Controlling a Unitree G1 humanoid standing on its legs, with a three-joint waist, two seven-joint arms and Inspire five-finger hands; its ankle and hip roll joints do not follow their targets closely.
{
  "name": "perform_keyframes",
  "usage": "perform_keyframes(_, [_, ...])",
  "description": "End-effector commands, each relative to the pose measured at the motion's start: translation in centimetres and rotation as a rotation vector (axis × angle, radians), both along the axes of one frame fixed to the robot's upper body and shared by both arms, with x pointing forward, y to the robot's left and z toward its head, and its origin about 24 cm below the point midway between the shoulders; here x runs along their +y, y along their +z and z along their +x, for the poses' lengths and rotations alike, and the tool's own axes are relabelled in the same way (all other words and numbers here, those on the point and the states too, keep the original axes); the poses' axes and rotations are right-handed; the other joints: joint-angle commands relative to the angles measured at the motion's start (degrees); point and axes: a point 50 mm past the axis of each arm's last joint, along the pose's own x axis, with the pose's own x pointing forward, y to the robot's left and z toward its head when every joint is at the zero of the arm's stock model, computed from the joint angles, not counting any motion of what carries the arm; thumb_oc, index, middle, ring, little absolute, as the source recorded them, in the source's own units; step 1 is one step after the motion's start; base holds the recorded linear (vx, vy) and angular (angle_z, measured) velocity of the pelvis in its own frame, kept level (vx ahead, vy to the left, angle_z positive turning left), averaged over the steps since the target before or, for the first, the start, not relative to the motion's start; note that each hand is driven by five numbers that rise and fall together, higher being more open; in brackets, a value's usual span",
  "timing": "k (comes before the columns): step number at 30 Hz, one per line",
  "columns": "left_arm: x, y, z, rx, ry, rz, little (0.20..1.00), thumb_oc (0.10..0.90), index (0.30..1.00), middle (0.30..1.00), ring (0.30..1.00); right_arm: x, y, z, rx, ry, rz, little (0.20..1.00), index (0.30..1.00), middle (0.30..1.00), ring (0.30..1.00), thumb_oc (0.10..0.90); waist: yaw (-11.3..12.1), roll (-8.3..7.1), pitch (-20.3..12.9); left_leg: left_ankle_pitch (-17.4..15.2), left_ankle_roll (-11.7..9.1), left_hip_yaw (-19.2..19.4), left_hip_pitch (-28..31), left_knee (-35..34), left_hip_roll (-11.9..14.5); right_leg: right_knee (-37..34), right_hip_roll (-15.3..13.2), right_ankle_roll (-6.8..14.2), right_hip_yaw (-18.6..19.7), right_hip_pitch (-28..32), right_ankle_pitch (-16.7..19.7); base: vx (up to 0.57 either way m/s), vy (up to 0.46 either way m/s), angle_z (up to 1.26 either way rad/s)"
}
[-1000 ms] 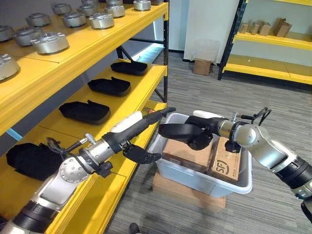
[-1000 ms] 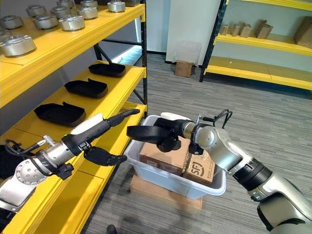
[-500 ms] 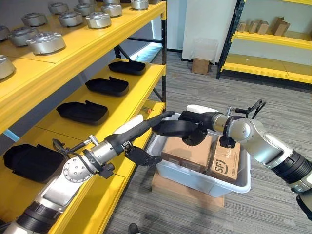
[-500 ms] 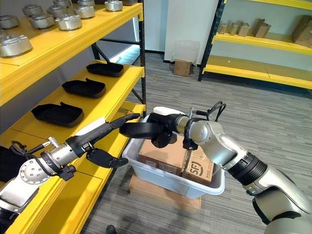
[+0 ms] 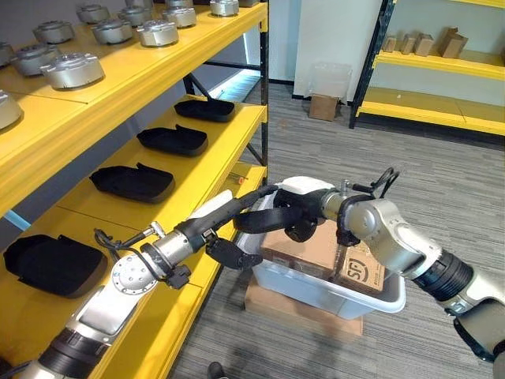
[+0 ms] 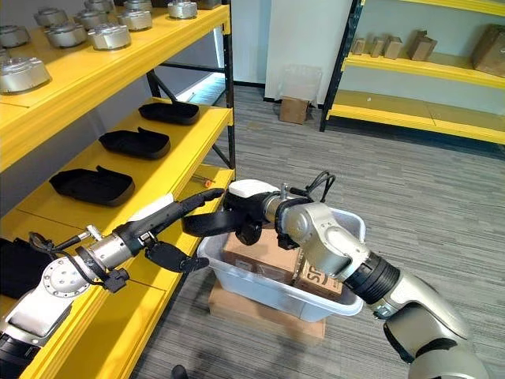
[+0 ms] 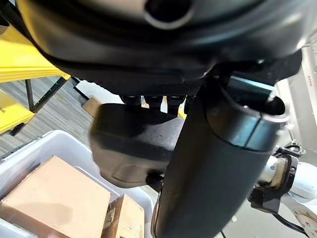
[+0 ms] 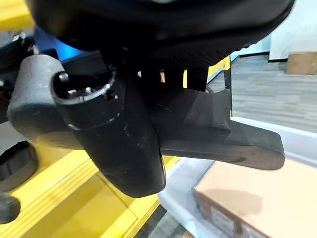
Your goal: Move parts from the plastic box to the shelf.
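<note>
Part: black part over the plastic box rim
Right hand: curled round it
Left hand: fingers straight, touching it

A small cardboard box sits on the grey floor by the far wall.

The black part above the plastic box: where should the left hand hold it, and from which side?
Probably the free end of the black part toward the shelf, from the shelf side: the right hand covers the other end, and the left hand is already there.
</note>
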Motion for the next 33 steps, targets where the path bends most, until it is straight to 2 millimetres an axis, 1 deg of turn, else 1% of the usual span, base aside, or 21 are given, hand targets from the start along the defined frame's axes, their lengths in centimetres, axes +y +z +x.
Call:
perform_keyframes(1, [-3.6,4.0,0.6,-0.165,-0.164,-0.067,1.000,0.900,1.000,1.000,1.000,4.6,7.3,-0.7,-0.311,0.181,0.050,0.300,0.300,0.300,0.300,0.400,1.22,-0.44,-2.31,-7.26,-0.66,2.45,6.24,0.03,1.62,0.14,-0.53,1.30,-0.89,-3.77,0.12,0.00,0.000,0.00])
perform_keyframes(6, [-4.3,3.1,0.8,-0.117,-0.190,-0.040,1.000,0.900,1.000,1.000,1.000,5.8,6.9,-0.7,-0.280,0.194,0.068,0.300,0.300,0.300,0.300,0.400,1.15,-0.47,-2.32,-7.33,-0.64,2.51,6.23,0.11,1.81,0.15,-0.51,1.22,-0.70,-3.91,0.12,0.00,0.000,0.00])
perform_keyframes(9, [-4.4,2.5,1.0,-0.093,-0.168,-0.018,1.000,0.900,1.000,1.000,1.000,6.1,6.7,-0.6,-0.274,0.194,0.074,0.300,0.300,0.300,0.300,0.400,1.09,-0.35,-2.46,-7.28,-0.69,2.67,6.30,0.12,1.97,0.10,-0.42,1.09,-0.57,-3.91,0.05,0.00,0.000,0.00])
perform_keyframes(14, [-3.7,0.2,1.6,0.015,-0.081,0.026,1.000,0.900,1.000,1.000,1.000,6.2,6.7,-0.7,-0.288,0.200,0.094,0.300,0.300,0.300,0.300,0.400,0.88,-0.34,-2.40,-7.33,-0.66,2.82,6.28,0.34,2.15,0.15,-0.15,0.86,-0.14,-4.10,-0.04,0.01,-0.005,-0.02])
perform_keyframes(16, [-3.2,-0.9,1.9,0.049,-0.030,0.043,1.000,0.900,1.000,1.000,1.000,6.1,7.0,-0.7,-0.298,0.190,0.112,0.300,0.300,0.300,0.300,0.400,0.74,-0.27,-2.30,-7.44,-0.70,2.84,6.21,0.49,2.23,0.17,-0.18,0.84,0.01,-4.18,-0.11,0.00,0.000,0.00])
perform_keyframes(18, [-2.3,-1.9,2.2,0.066,0.055,0.040,1.000,0.900,1.000,1.000,1.000,5.8,7.5,-0.5,-0.314,0.170,0.151,0.300,0.300,0.300,0.300,0.400,0.86,-0.16,-2.16,-7.46,-0.69,2.74,6.15,0.65,2.20,0.21,-0.14,0.77,0.16,-4.21,-0.14,0.01,0.007,-0.04])
perform_keyframes(20, [-1.8,-2.1,2.3,0.065,0.104,0.032,1.000,0.900,1.000,1.000,1.000,5.7,7.6,-0.4,-0.325,0.161,0.170,0.300,0.300,0.300,0.300,0.400,0.97,-0.15,-2.04,-7.50,-0.71,2.60,6.09,0.74,2.21,0.25,-0.18,0.76,0.15,-4.20,-0.14,0.01,0.001,-0.04])
perform_keyframes(21, [-0.8,-2.4,2.6,0.056,0.188,0.008,1.000,0.900,1.000,1.000,1.000,5.4,7.7,-0.3,-0.324,0.150,0.175,0.300,0.300,0.300,0.300,0.400,1.15,-0.30,-2.00,-7.56,-0.76,2.39,5.99,0.91,2.21,0.24,-0.23,0.72,0.13,-4.14,-0.16,0.00,0.000,0.00])
perform_keyframes(23, [-0.4,-2.6,2.7,0.046,0.233,0.001,1.000,0.900,1.000,1.000,1.000,5.3,7.7,-0.3,-0.325,0.145,0.177,0.300,0.300,0.300,0.300,0.400,1.23,-0.34,-2.00,-7.54,-0.79,2.29,5.94,0.89,2.21,0.25,-0.21,0.72,0.15,-4.20,-0.15,0.00,0.000,0.00])
perform_keyframes(25, [1.2,-2.8,2.8,0.026,0.363,-0.048,1.000,0.900,1.000,1.000,1.000,4.8,7.2,-0.2,-0.321,0.122,0.185,0.300,0.300,0.300,0.300,0.400,1.71,-0.61,-1.90,-7.53,-0.86,2.05,5.98,0.78,2.20,0.20,-0.32,0.66,0.02,-4.08,-0.17,0.00,0.000,0.00])
perform_keyframes(27, [2.3,-3.1,2.8,0.011,0.429,-0.049,1.000,0.900,1.000,1.000,1.000,4.5,7.0,0.0,-0.320,0.105,0.198,0.300,0.300,0.300,0.300,0.400,2.16,-0.95,-1.67,-7.53,-0.91,1.72,6.03,0.75,2.23,0.22,-0.39,0.63,-0.16,-3.95,-0.12,0.01,-0.013,0.02])
perform_keyframes(30, [2.8,-3.2,2.6,-0.003,0.459,-0.052,1.000,0.900,1.000,1.000,1.000,4.4,7.1,0.1,-0.322,0.098,0.210,0.300,0.300,0.300,0.300,0.400,2.53,-1.23,-1.58,-7.55,-1.00,1.50,6.10,0.74,2.20,0.23,-0.47,0.59,-0.51,-3.77,-0.07,0.01,-0.020,0.05])
perform_keyframes(33, [2.8,-3.3,2.5,-0.011,0.460,-0.051,1.000,0.900,1.000,1.000,1.000,4.5,7.2,0.1,-0.326,0.092,0.217,0.300,0.300,0.300,0.300,0.400,2.89,-1.39,-1.57,-7.53,-1.06,1.29,6.05,0.65,2.16,0.22,-0.46,0.57,-0.65,-3.74,-0.09,0.00,-0.006,0.01])
